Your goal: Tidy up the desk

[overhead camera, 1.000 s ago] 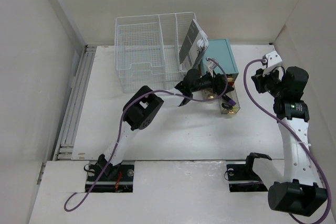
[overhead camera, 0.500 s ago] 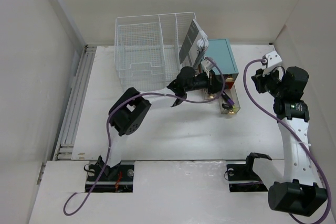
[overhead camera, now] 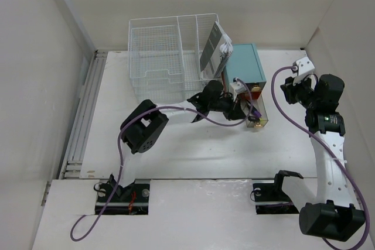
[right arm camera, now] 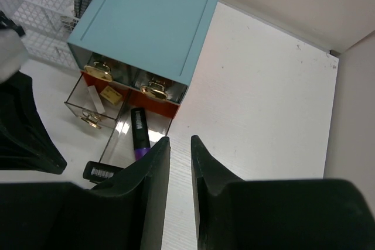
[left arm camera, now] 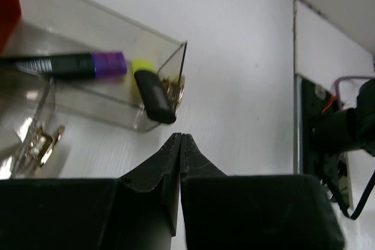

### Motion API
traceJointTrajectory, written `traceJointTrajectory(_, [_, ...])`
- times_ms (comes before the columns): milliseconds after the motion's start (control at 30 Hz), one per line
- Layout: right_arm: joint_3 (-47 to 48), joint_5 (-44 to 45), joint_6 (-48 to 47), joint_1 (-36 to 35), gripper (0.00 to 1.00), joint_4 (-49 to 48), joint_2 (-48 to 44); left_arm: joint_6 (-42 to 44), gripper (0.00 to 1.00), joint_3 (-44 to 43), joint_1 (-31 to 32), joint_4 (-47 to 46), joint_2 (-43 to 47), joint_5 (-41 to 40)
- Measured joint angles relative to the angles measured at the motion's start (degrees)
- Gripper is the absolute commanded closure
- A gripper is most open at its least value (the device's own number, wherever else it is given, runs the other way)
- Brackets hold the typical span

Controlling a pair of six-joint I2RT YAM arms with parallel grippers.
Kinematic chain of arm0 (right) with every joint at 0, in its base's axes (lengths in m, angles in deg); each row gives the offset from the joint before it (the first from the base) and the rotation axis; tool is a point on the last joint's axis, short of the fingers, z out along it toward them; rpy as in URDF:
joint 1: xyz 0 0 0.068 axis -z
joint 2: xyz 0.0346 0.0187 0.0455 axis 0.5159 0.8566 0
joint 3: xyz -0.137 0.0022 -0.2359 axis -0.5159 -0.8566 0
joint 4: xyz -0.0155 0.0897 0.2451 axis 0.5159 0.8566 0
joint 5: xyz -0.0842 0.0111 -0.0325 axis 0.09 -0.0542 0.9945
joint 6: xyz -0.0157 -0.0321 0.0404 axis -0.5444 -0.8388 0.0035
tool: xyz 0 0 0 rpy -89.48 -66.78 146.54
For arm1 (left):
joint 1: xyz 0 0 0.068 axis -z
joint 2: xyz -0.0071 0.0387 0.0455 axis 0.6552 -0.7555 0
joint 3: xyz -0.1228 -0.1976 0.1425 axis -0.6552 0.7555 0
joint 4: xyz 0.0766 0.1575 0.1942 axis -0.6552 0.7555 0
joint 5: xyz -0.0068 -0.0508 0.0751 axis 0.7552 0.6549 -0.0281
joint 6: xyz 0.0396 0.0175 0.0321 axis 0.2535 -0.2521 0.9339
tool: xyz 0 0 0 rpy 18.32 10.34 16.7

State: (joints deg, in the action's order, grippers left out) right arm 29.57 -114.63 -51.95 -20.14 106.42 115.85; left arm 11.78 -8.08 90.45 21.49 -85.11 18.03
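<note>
Spanning scene, matte white desk (overhead camera: 176,150) enclosed by plain beige walls (overhead camera: 35,86); ribbed metal rail (overhead camera: 88,109) along left edge; left gripper (left arm camera: 180,136) pressed shut; right gripper (right arm camera: 179,141) narrowly parted, nothing held.

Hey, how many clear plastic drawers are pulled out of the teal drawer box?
2, both in the bottom row of the teal drawer box: one clear plastic drawer holding small bits, and its neighbour holding a black-and-purple marker. None seems hidden.
</note>
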Motion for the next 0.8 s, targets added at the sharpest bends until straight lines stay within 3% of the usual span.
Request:
traceJointTrajectory(267, [0.0, 0.0, 0.0, 0.0, 0.73, 0.0, 0.1, 4.0, 1.00, -2.8, 0.0, 10.1, -4.0, -0.1])
traceJointTrajectory(800, [0.0, 0.7, -0.5, 0.0, 0.73, 0.0, 0.1, 4.3, 1.00, -9.7, 0.0, 11.8, -10.3, 4.5])
